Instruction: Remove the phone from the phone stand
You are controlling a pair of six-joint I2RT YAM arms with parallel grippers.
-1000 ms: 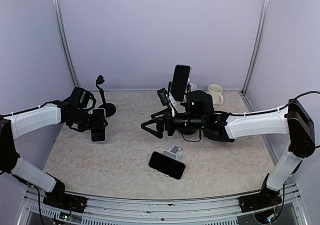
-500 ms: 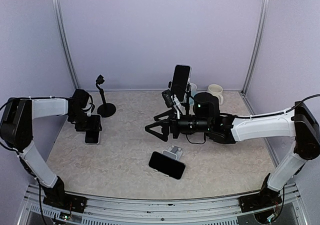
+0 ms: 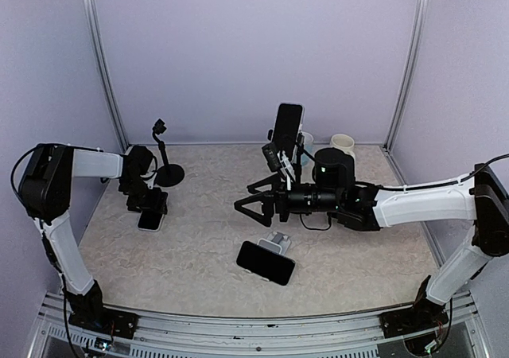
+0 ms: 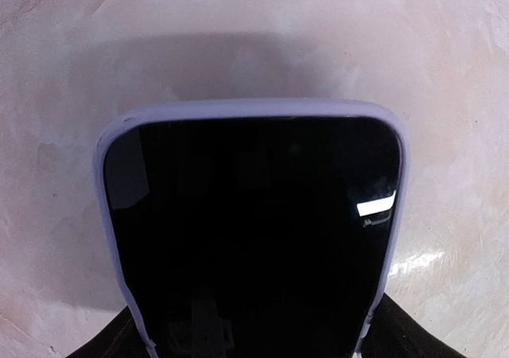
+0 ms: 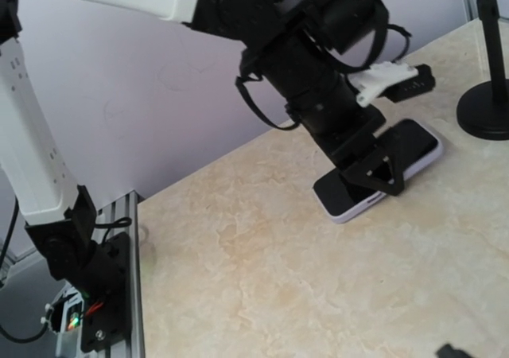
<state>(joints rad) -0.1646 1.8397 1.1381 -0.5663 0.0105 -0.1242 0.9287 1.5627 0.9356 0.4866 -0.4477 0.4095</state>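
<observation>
The phone (image 3: 149, 220), dark-screened in a lilac case, lies low on the table at the left. My left gripper (image 3: 148, 207) is shut on it. In the left wrist view the phone (image 4: 254, 231) fills the frame, with dark fingers (image 4: 99, 347) at its lower corners. The right wrist view shows the phone (image 5: 382, 173) flat on the table under the left gripper (image 5: 374, 163). The black gooseneck phone stand (image 3: 163, 155) behind it is empty. My right gripper (image 3: 250, 206) is open and empty mid-table, pointing left.
A second phone (image 3: 288, 130) stands upright on a tall stand at the back centre. A third phone (image 3: 266, 262) leans on a small white stand (image 3: 277, 241) at the front. Two mugs (image 3: 343, 145) sit at the back right. The stand's base (image 5: 487, 107) is beside the left gripper.
My left gripper has lowered the phone to the table near the gooseneck stand. The right arm has drifted slightly right, jaws still spread.
</observation>
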